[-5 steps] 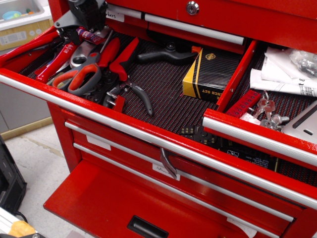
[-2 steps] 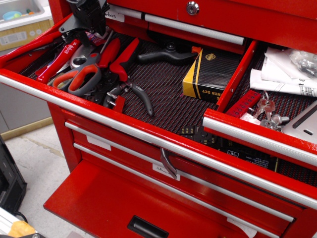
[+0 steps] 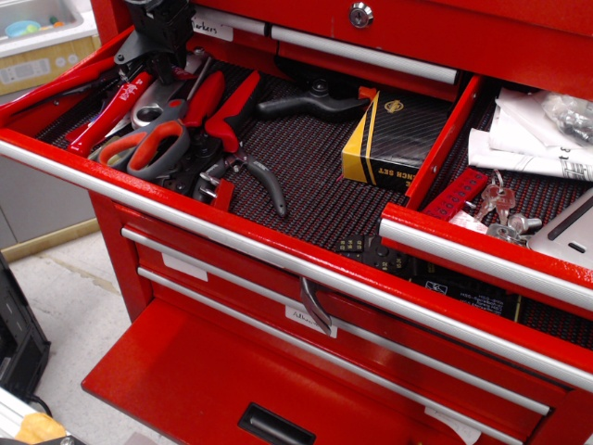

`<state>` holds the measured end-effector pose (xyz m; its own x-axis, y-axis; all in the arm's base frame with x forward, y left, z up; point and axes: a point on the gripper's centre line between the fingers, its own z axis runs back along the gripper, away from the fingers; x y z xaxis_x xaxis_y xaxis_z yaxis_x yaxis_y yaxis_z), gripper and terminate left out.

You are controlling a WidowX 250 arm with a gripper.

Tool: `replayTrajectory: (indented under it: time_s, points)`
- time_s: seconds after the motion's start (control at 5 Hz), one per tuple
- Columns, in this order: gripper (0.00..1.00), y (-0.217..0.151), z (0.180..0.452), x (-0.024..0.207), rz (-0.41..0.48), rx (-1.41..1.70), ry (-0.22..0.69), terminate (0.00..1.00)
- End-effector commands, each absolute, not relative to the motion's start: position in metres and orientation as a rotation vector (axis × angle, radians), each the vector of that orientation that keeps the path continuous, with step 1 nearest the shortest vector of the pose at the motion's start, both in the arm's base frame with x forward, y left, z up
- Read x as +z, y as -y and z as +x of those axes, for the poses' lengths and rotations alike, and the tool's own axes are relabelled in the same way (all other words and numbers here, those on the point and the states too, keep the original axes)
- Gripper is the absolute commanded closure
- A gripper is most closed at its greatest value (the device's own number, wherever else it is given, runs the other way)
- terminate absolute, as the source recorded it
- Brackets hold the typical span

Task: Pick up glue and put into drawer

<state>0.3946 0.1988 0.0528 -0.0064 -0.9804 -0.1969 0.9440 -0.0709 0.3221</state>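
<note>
The open red drawer [image 3: 278, 243] has a dark ribbed liner. At its left end lies a heap of hand tools: red-handled scissors [image 3: 153, 146] with grey inner loops nearest the front rail, red-handled pliers [image 3: 222, 116] angled across the middle with dark jaws pointing toward the front, and another red-gripped tool [image 3: 109, 111] lying along the left wall. Further right a black-handled tool [image 3: 310, 102] lies near the back, and a black and yellow box [image 3: 394, 139] rests against the red divider [image 3: 445, 139]. Beyond the divider, a second compartment holds white papers [image 3: 528, 139], a bunch of keys [image 3: 496, 209] and a red strip [image 3: 456, 193].

The black gripper [image 3: 159, 56] reaches down from the top edge into the drawer's back left corner, just above the tool heap. Whether its fingers stand apart or together cannot be told. The glue cannot be made out; the gripper covers that corner.
</note>
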Motion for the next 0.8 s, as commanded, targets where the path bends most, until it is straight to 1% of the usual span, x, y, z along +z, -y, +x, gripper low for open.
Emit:
replayTrajectory:
  time_s: [0.0,0.2,0.4,0.6]
  points:
    - [1.00,-0.141,0.386,0.138,0.396,-1.468,0.039,0.00]
    - [1.00,-0.098,0.381,0.181,0.367,-1.226,0.097,0.00]
    - [1.00,-0.058,0.374,0.199,0.334,-0.958,0.208,0.00]
    - [1.00,-0.015,0.369,0.222,0.226,-0.826,0.273,0.00]
